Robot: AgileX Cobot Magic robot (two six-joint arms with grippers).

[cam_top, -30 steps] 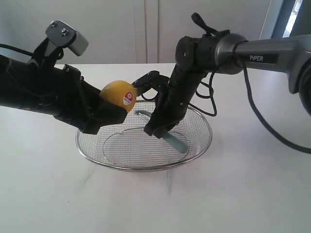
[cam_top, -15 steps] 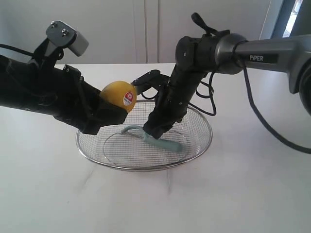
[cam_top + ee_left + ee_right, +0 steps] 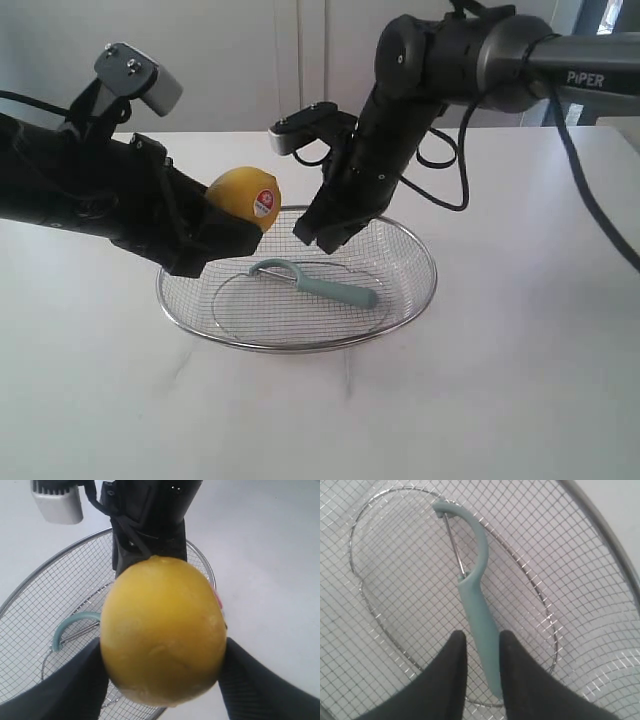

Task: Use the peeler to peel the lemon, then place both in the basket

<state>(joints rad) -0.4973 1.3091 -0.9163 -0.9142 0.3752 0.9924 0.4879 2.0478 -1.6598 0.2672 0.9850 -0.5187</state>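
On the right arm: white letters (image 3: 587, 77) spell PIPER on the grey tube.
Sticker: a red and white sticker (image 3: 265, 203) sits on the lemon. Its words are too small to read.
Lemon: the yellow lemon (image 3: 238, 192) (image 3: 162, 630) is up in the air over the left edge of the basket. It is not in it.
Left gripper: the left gripper (image 3: 232, 222) (image 3: 162, 682) has one black finger on each side of the lemon and holds it.
Peeler: the teal peeler (image 3: 322, 286) (image 3: 472, 597) lies flat on the mesh floor of the basket. Its hook end points to the left arm's side. Nothing touches it.
Right gripper: the right gripper (image 3: 318, 236) (image 3: 482, 637) hangs above the peeler. Its fingers are a little apart and hold nothing.
Basket: the silver wire basket (image 3: 300, 346) (image 3: 600, 535) stands on the table, between the two arms.
Table: the table (image 3: 500, 390) is white and smooth, with soft grey shadows under the basket.
Room: a pale wall (image 3: 250, 60) stands behind the table, with thin lines running up and down it. The top right corner is bright.
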